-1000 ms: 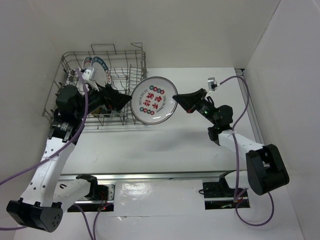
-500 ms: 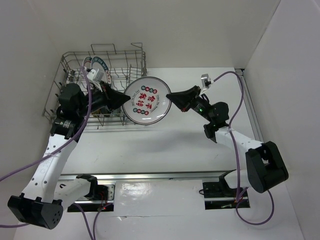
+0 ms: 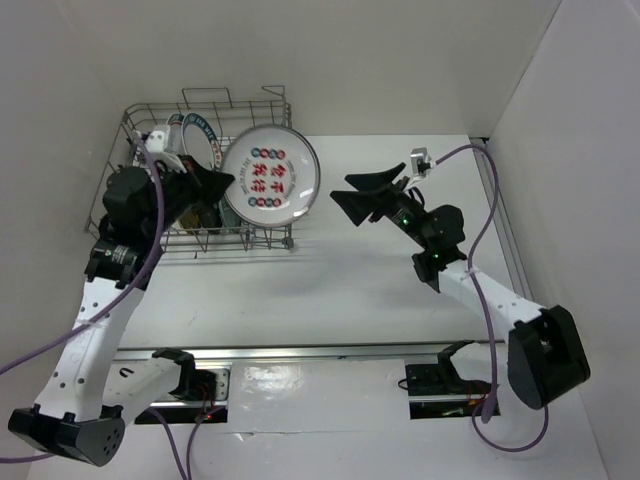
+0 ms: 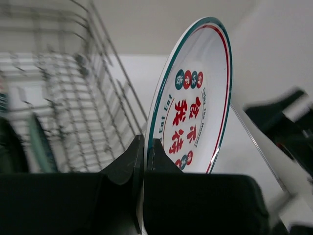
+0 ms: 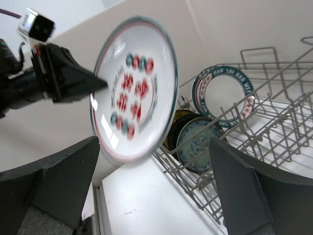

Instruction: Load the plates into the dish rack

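From above, the left gripper (image 3: 218, 184) is pinching the 9 o'clock rim of the white plate with red marks (image 3: 270, 176), which is hanging tilted at the 3 o'clock end of the dish rack (image 3: 190, 235). The right gripper (image 3: 342, 190) is gaping wide at the plate's 3 o'clock, apart from it. In the left wrist view, the left gripper (image 4: 145, 149) is clamping the plate's (image 4: 195, 112) lower rim, with the rack (image 4: 78, 93) lying at 9 o'clock. In the right wrist view, the spread right gripper (image 5: 154, 147) is holding nothing and the plate (image 5: 134, 105) is facing it. A green-lettered plate (image 5: 222, 93), a black plate (image 5: 177, 125) and a teal patterned plate (image 5: 198, 142) are standing in the rack (image 5: 279, 117).
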Controlling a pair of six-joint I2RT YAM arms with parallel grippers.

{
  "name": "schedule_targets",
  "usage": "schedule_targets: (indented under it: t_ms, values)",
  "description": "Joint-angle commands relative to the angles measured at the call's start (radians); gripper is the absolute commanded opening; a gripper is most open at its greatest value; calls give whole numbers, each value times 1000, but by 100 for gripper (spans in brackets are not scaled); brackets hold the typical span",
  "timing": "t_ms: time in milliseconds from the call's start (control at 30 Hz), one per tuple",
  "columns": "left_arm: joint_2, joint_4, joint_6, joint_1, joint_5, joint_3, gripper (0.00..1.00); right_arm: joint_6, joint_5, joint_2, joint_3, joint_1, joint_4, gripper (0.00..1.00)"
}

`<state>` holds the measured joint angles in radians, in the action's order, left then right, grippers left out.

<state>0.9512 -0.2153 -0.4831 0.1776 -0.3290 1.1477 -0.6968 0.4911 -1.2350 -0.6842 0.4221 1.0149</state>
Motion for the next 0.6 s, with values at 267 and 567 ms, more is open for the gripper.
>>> schedule_targets:
  t_ms: [267,567]
  values:
    - [314,-105,105,-3,922,561,0,71,-146,305,204,17,-220,100]
    - [523,264,429,-3,1072,497,0,46,-132,422,310,37,-308,100]
